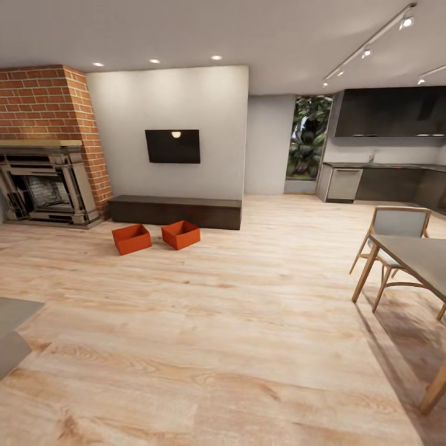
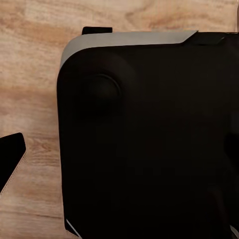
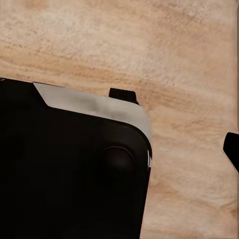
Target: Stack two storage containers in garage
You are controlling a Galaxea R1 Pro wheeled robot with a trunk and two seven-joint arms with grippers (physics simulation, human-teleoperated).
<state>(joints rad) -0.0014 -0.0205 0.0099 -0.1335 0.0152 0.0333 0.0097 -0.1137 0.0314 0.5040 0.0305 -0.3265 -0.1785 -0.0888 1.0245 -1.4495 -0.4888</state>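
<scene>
Two orange-red storage containers sit side by side on the light wood plank floor of the living room, far ahead in the head view. The left container (image 1: 131,239) and the right container (image 1: 181,234) both stand upright, open at the top, just in front of the long low dark cabinet (image 1: 175,212). Both wrist views look down at plank floor and the robot's black body (image 2: 149,139) (image 3: 69,174). A dark tip that may be a fingertip (image 2: 10,162) pokes in at one edge of the left wrist view, and a similar fingertip (image 3: 232,149) at one edge of the right wrist view.
A brick chimney with fireplace (image 1: 46,179) stands at the left and a black TV (image 1: 173,146) hangs above the cabinet. A dining table (image 1: 418,257) and chair (image 1: 396,229) stand at the right, with kitchen counters (image 1: 384,183) behind. A grey furniture corner (image 1: 12,328) juts in at the near left.
</scene>
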